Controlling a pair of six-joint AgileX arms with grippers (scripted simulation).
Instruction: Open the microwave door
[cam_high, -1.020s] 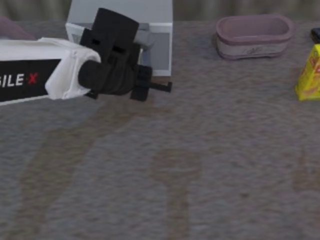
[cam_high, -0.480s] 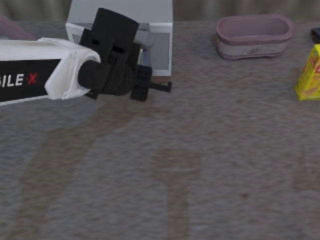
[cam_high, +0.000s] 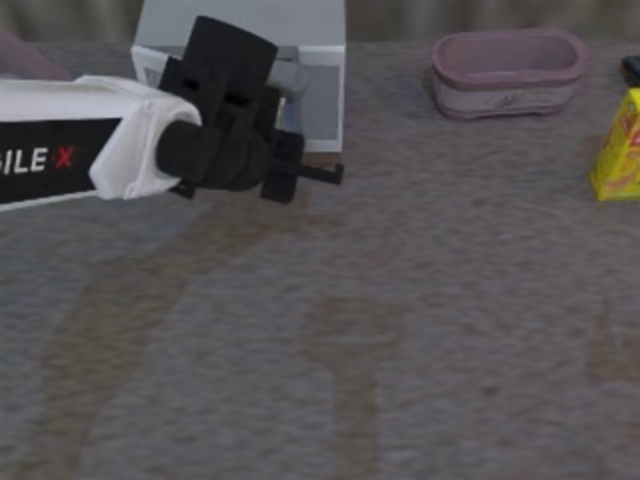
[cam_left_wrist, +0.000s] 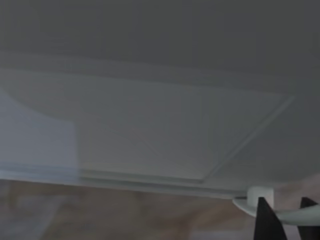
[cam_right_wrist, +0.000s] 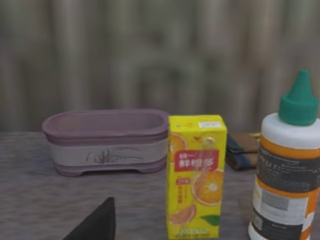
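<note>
Microwave (cam_high: 300, 40): upper left of the top view, at the table's far edge.
Microwave door (cam_left_wrist: 150, 130): fills the left wrist view.
Left gripper (cam_left_wrist: 282, 220): at the door's white handle (cam_left_wrist: 280, 207), fingers either side; grip unclear.
Right arm: outside the top view.

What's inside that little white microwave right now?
Nothing of the inside shows. The left gripper and its arm cover most of the microwave from above. Up close, the microwave door is a cloudy grey pane, so any contents stay hidden.

A rendered kitchen-like tabletop — microwave (cam_high: 290, 60), juice carton (cam_right_wrist: 196, 175), sauce bottle (cam_right_wrist: 287, 170).
</note>
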